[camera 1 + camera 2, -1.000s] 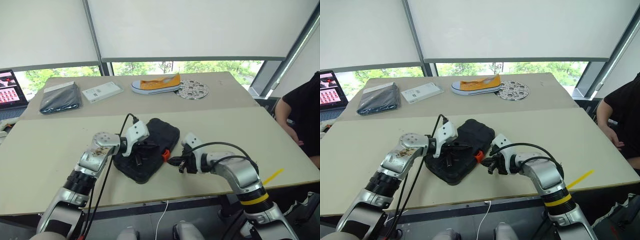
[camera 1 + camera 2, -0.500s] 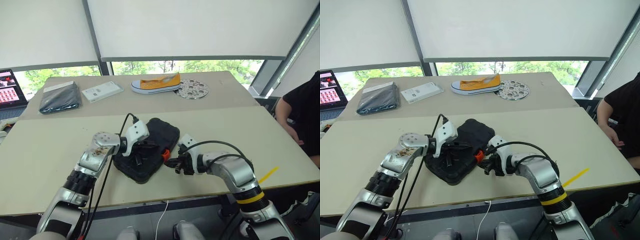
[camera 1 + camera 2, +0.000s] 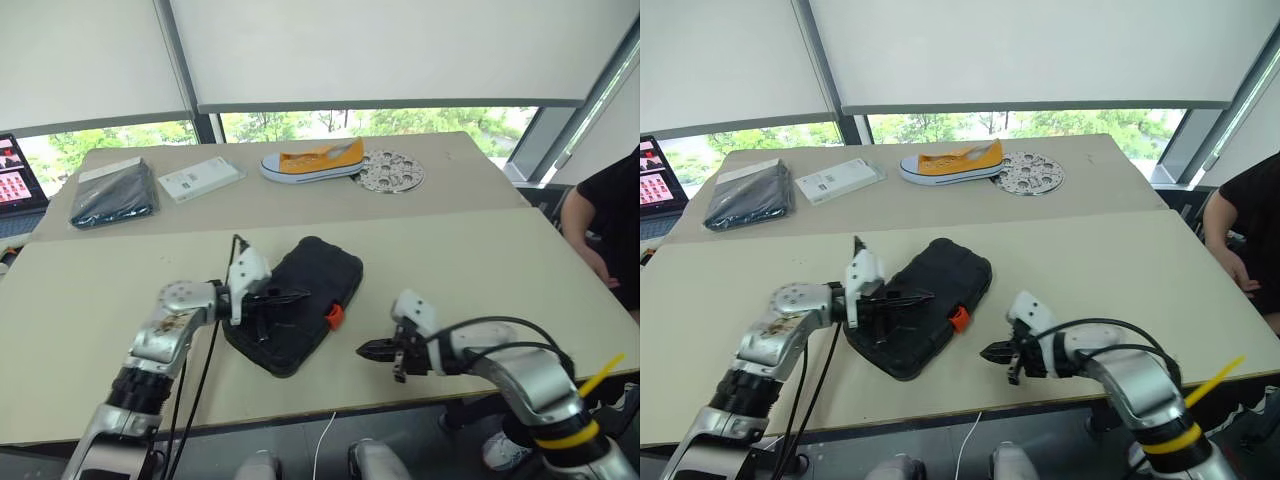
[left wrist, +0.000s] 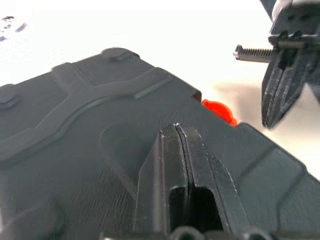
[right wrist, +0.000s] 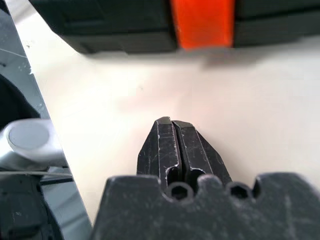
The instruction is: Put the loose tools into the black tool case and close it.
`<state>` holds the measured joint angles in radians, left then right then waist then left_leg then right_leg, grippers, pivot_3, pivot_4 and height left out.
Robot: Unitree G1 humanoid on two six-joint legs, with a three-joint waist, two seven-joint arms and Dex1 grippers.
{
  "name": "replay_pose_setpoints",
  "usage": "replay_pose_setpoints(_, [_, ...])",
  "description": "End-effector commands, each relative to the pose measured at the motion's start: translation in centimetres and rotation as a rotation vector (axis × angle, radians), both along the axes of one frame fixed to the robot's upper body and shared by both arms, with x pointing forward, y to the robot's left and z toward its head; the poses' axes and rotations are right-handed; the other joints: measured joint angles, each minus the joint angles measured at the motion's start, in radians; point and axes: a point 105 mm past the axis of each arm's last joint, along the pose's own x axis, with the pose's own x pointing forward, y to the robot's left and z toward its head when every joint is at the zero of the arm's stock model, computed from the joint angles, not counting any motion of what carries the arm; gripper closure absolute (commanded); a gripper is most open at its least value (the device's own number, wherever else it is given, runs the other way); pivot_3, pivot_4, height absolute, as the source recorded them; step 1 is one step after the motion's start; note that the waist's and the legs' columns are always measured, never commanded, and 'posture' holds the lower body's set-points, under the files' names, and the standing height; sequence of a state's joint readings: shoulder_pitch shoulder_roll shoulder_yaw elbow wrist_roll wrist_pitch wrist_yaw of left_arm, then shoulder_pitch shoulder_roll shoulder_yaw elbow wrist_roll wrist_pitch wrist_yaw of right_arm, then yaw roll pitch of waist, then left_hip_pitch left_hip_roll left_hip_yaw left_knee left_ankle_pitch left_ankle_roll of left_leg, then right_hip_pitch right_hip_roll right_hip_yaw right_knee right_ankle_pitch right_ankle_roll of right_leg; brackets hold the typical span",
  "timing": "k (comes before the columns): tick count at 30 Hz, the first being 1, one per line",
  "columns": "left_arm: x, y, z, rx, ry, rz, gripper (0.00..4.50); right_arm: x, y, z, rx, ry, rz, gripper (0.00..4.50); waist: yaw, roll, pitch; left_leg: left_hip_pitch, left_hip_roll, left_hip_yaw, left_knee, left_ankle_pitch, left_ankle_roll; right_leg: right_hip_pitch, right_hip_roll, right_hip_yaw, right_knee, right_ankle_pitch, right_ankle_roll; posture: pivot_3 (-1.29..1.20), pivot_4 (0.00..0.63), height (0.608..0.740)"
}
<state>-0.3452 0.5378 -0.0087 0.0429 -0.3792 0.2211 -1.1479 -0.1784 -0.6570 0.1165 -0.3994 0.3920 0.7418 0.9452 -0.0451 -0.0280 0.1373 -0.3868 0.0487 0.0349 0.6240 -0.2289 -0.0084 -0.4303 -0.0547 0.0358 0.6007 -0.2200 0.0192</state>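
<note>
Black hard-plastic clamshell tool case (image 3: 297, 315) with ribbed shell lies closed on the beige table (image 3: 470, 260), its small orange latch (image 3: 334, 317) on the side edge facing the right gripper (image 3: 368, 351). Contents hidden, no readable writing on the case. Left gripper (image 3: 295, 296) hovers over the case lid, fingers pressed together, grasping nothing. Right gripper hovers above the table just beside the latch, not touching, fingers pinched together and empty. Yellow shoe (image 3: 311, 163) lies well beyond the case.
</note>
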Motion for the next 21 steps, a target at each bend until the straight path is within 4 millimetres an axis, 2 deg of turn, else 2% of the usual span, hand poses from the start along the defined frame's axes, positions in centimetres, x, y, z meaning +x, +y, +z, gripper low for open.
replay_pose_setpoints(1, [-0.7, 5.0, 1.6, -0.014, -0.019, 0.109, 2.61, -0.7, -1.4, 3.0, 0.073, -0.187, 0.04, 3.34, 0.001, -0.005, 0.003, -0.003, 0.001, 0.0, 0.0, -0.002, 0.002, -0.003, 0.002, 0.0, 0.001, -0.001, -0.002, 0.0, 0.15, 0.74])
replay_pose_setpoints(4, [-1.8, 9.0, 1.9, 0.06, -0.038, 0.215, 1.46, -0.1, -2.9, 3.5, 0.034, -0.372, 0.014, 2.31, 0.001, -0.006, 0.008, -0.01, 0.001, 0.0, 0.001, -0.003, 0.004, -0.012, 0.003, 0.001, 0.003, -0.002, -0.003, 0.0, 0.15, 0.74])
replay_pose_setpoints(5, [-2.2, 10.4, 1.6, 0.096, -0.032, 0.254, 0.99, 0.0, -3.4, 3.8, 0.025, -0.438, 0.014, 1.91, 0.003, -0.007, 0.01, -0.012, 0.001, 0.0, 0.002, -0.004, 0.005, -0.013, 0.003, 0.001, 0.004, -0.003, -0.002, 0.0, 0.15, 0.74])
replay_pose_setpoints(8, [-4.3, 13.6, 0.2, 0.178, 0.003, 0.351, 0.0, -0.5, -4.0, 4.2, 0.055, -0.543, 0.088, 0.91, 0.006, -0.009, 0.013, -0.017, -0.001, 0.001, 0.004, -0.006, 0.002, -0.017, -0.001, 0.001, 0.003, -0.003, -0.002, 0.0, 0.15, 0.74])
replay_pose_setpoints(11, [-6.9, 16.0, -1.8, 0.257, 0.034, 0.446, 0.0, 0.1, -5.5, 4.3, 0.061, -0.585, 0.062, 0.07, 0.008, -0.012, 0.015, -0.018, -0.003, 0.005, 0.006, -0.01, 0.0, -0.018, -0.005, 0.003, 0.003, -0.002, -0.003, 0.0, 0.15, 0.74])
replay_pose_setpoints(13, [-8.4, 16.8, -2.7, 0.287, 0.04, 0.485, 0.0, 0.6, -6.4, 4.4, 0.058, -0.588, 0.035, 0.07, 0.011, -0.013, 0.016, -0.02, -0.002, 0.005, 0.009, -0.012, -0.001, -0.018, -0.006, 0.003, 0.003, -0.002, -0.003, 0.0, 0.15, 0.74])
replay_pose_setpoints(16, [-9.7, 16.8, -3.4, 0.285, 0.045, 0.516, 0.0, 1.0, -7.4, 4.1, 0.023, -0.607, 0.044, 0.07, 0.03, -0.014, 0.017, -0.02, -0.002, 0.006, 0.012, -0.014, -0.003, -0.017, -0.006, 0.004, 0.003, -0.002, -0.003, 0.0, 0.15, 0.74])
replay_pose_setpoints(21, [-10.0, 16.8, -3.6, 0.294, 0.015, 0.569, 0.0, 1.0, -8.1, 3.1, -0.02, -0.587, 0.076, 0.07, 0.046, -0.014, 0.018, -0.017, -0.002, 0.007, 0.017, -0.014, -0.003, -0.014, -0.005, 0.003, 0.009, -0.003, -0.004, 0.0, 0.15, 0.74])
